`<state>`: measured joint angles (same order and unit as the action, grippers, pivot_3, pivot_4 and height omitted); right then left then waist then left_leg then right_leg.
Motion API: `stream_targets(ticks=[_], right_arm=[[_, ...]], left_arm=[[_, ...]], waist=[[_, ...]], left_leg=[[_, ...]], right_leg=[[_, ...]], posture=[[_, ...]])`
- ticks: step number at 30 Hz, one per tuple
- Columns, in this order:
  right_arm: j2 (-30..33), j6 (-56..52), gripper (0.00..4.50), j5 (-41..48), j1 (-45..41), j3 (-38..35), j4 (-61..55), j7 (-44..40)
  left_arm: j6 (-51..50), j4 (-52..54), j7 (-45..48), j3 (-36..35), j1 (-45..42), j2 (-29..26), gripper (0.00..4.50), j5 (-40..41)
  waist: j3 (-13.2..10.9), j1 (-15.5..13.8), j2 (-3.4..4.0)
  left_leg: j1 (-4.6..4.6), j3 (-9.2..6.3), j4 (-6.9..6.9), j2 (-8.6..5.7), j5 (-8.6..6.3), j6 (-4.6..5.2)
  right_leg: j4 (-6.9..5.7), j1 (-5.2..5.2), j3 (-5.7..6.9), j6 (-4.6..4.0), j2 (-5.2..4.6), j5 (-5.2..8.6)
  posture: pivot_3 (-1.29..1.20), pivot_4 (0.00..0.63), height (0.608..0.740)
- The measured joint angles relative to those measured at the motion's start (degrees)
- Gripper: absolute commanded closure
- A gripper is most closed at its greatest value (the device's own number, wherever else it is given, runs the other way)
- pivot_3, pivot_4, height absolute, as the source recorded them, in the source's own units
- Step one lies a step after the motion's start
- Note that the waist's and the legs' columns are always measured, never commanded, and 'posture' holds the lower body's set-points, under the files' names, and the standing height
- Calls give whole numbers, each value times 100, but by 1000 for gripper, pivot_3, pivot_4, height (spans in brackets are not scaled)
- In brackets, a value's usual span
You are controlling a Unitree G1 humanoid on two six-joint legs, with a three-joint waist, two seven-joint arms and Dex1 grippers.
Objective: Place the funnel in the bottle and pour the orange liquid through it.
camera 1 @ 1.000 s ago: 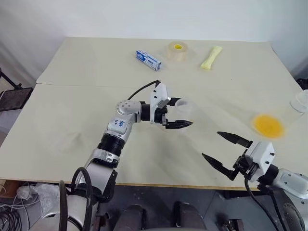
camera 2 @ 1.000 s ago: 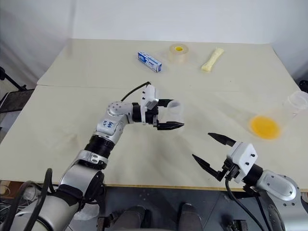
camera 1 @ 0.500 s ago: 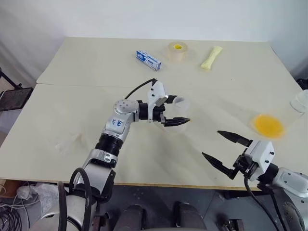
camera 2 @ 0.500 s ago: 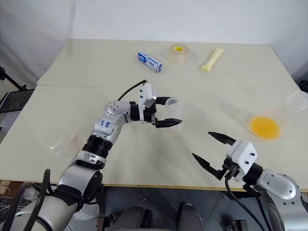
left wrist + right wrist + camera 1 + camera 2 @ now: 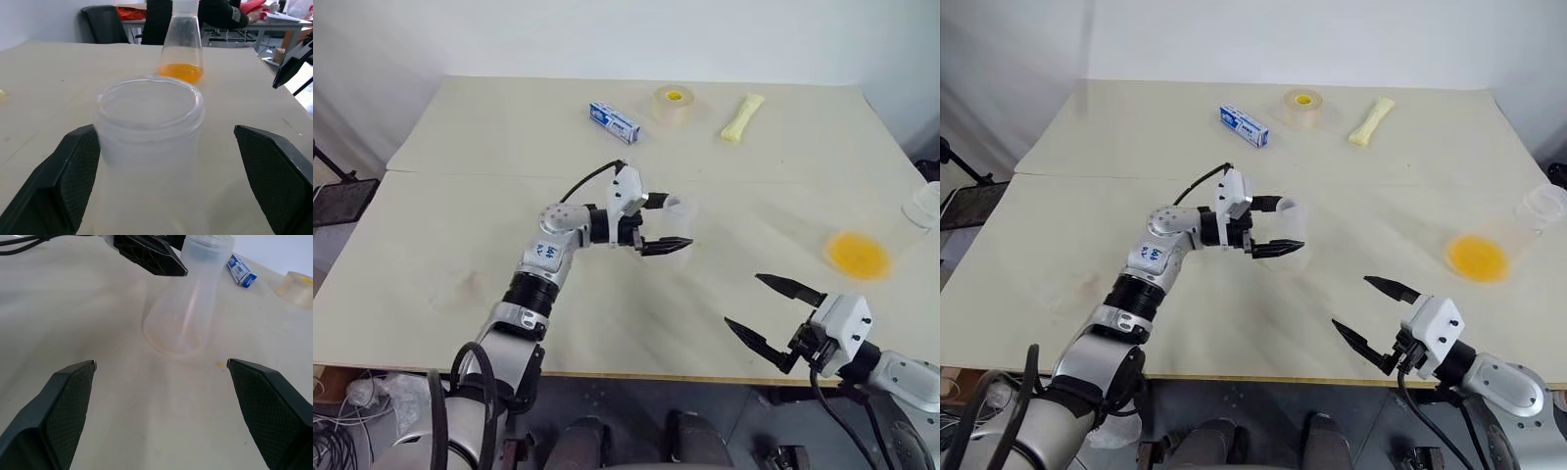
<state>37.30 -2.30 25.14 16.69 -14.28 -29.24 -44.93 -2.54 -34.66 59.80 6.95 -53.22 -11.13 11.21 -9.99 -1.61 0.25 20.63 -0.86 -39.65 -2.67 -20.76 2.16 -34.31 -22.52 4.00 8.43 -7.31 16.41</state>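
Note:
The clear conical bottle stands upright in the middle of the table. My left gripper reaches in level from the left and is open, one black finger on each side of the bottle's neck. The orange liquid lies as a shallow pool in a larger clear flask at the table's right edge. Near the front edge, on the right, my right gripper is open and holds nothing. A faint clear shape lies at the table's left; I cannot tell whether it is the funnel.
At the far side of the table lie a blue and white box, a tape roll with a yellow centre and a pale yellow packet. A seam runs across the table behind the bottle.
My left gripper has edged slightly to the left, with the bottle's neck still between its fingers. The right gripper has kept its place and stays open.

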Motion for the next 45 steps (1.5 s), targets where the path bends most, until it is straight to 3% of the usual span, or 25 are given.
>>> stream_targets(ticks=[14,21,28,35,39,45], right_arm=[[26,-15,0,9,-369,14,126,-126],[103,-62,0,104,-721,78,523,-532],[266,-309,0,444,-1224,307,909,-1243],[382,-494,0,727,-1682,545,1313,-2044],[378,-528,0,723,-2097,741,1633,-2259],[272,-523,0,667,-2485,1010,1957,-2464]], left_arm=[[-445,286,-10,-172,97,-945,11,-30],[-1586,2330,-140,-1080,1578,-1924,11,665],[-2223,4131,-746,-2605,3788,-2600,11,1295],[-2382,5344,-997,-4009,5916,-2557,11,1840],[-2380,5909,-1218,-4778,6994,-2173,11,2160],[-2173,6093,-1630,-5465,7772,-1629,11,2362]], waist=[[0,13,0],[1,91,2],[1,57,2],[1,24,2],[1,46,3],[1,15,3]], left_leg=[[0,-4,-5,-1,0,0],[-5,-13,-6,4,-3,-5],[-6,-24,-5,4,-6,-9],[-7,-29,-5,17,-14,-16],[-11,-24,-1,25,-18,-22],[-11,-23,1,32,-21,-26]], right_leg=[[-14,-4,0,0,-1,0],[-30,-10,-7,-2,-8,1],[-19,-3,-45,-6,-24,3],[4,9,-47,-13,-36,7],[26,6,-50,-18,-35,9],[30,7,-46,-30,-31,16]], posture=[[0,150,740],[0,150,740],[0,150,740],[0,150,740],[0,150,740],[0,150,740]])
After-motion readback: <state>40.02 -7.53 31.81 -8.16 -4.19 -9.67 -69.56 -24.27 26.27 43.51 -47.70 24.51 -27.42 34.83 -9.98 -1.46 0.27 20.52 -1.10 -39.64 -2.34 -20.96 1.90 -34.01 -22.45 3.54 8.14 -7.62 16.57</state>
